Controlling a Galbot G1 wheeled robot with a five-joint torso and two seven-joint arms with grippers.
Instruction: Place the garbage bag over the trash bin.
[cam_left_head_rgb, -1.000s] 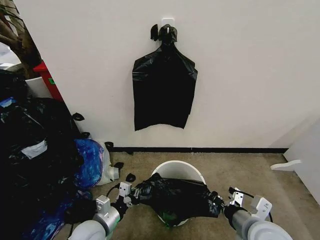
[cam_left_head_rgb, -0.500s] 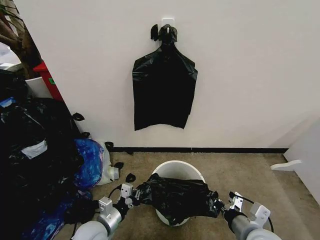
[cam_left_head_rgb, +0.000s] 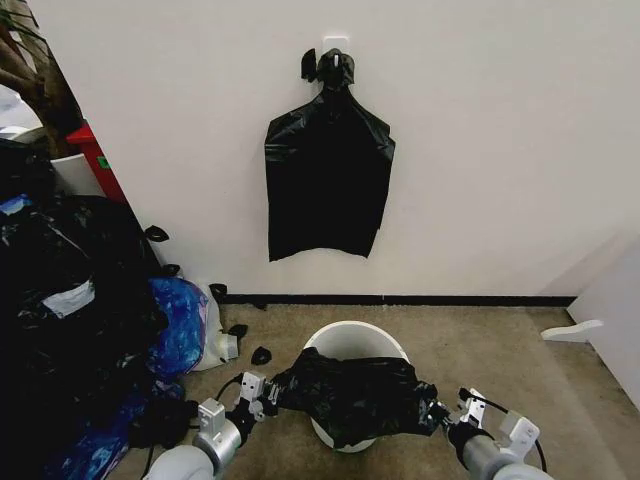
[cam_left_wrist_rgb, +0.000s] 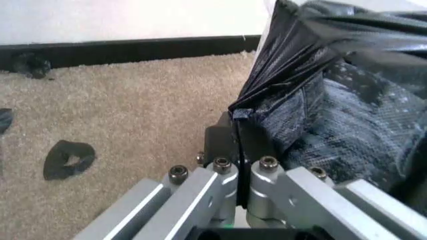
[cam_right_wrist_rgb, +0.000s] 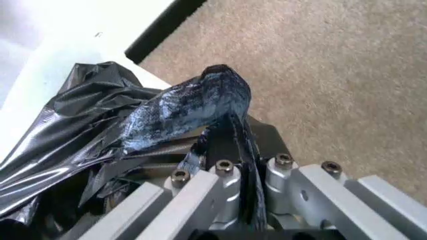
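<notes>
The garbage bag (cam_left_head_rgb: 352, 398) drapes over the near rim of the trash bin (cam_left_head_rgb: 356, 342), stretched between my grippers. Risk: the thin film may tear or slip free if I pull the edges apart unevenly. My left gripper (cam_left_wrist_rgb: 235, 131) and right gripper (cam_right_wrist_rgb: 230, 131) flank the bin, each clamped tight on a pinched bag edge.

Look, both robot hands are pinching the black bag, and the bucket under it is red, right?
Not quite. The left gripper and right gripper do each pinch the garbage bag, but the head view shows the trash bin under it is white, not red.
</notes>
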